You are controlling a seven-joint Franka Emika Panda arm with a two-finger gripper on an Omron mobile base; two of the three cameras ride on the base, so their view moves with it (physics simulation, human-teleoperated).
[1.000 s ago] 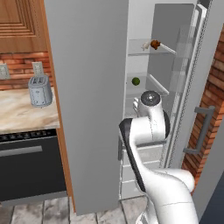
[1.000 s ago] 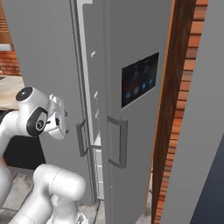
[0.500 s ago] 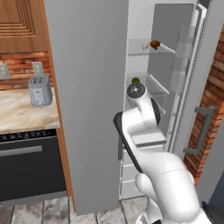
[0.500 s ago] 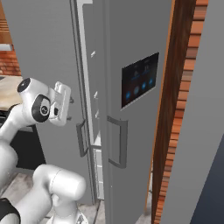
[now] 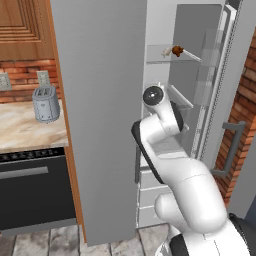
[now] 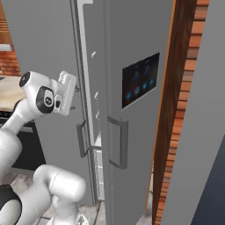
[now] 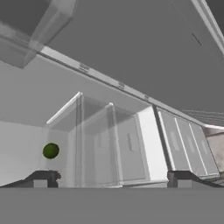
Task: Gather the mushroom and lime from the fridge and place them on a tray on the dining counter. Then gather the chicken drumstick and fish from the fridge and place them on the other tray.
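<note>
The lime (image 7: 50, 150) shows in the hand view as a small round green ball, low and to the left, resting on a glass shelf inside the fridge (image 5: 165, 75) beside clear glass shelf panels. The gripper (image 7: 111, 178) faces it with jaws spread wide and nothing between the two dark fingertips (image 7: 43, 177), and it stands apart from the fruit. On an upper glass shelf, seen from the left base view, lies the chicken drumstick (image 5: 176, 50), a reddish-brown lump with a pale bone end (another small pale thing beside it is too small to tell). The white arm (image 5: 160, 120) reaches up into the gap between the grey doors, its wrist just under that shelf. From the right base view the hand (image 6: 66, 90) sits at the edge of the door without the black panel (image 6: 140, 81). To the left, a toaster (image 5: 46, 104) stands on a marbled kitchen counter (image 5: 20, 132) above a dark oven (image 5: 35, 195).
</note>
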